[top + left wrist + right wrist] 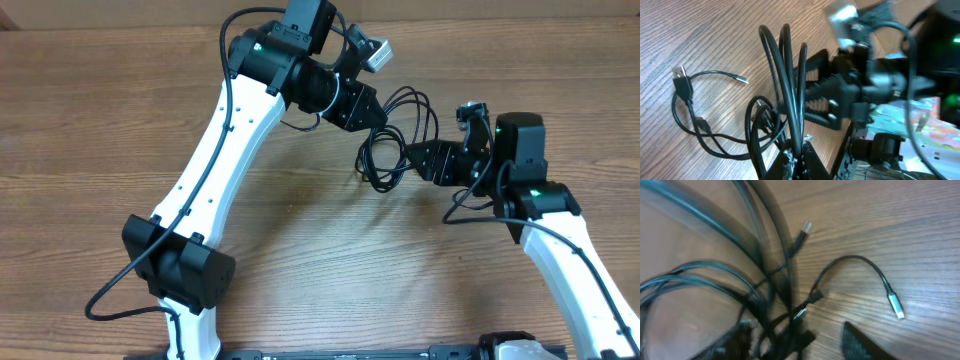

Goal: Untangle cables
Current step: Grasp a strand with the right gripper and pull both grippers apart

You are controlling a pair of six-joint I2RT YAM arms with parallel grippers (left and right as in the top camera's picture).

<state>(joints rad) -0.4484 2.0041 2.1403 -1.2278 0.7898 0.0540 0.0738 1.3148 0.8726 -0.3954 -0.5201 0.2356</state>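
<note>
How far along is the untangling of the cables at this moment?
Little looks done: a few plug ends hang free in the air. In hand: the left gripper pinches several loops of the cables; the right gripper is at the same bundle. Left: the loops all cross together.

Overhead view: lit evenly and brightly from above; casts only soft, faint shadows under the arms (pixel 220 150) onto the bench (pixel 330 250); sharp from edge to edge, with a mild sheen on the white shells. Left wrist view: holds focus on the wood grain and the cables (pixel 794 117) at centre; blurs and washes out toward the upper right under pale glare. Right wrist view: smears the cables at left with heavy blur; renders crisply the silvery plug tip (pixel 895 305), its cable and the wood grain at right; shows a pale sheen on the bench there.
</note>
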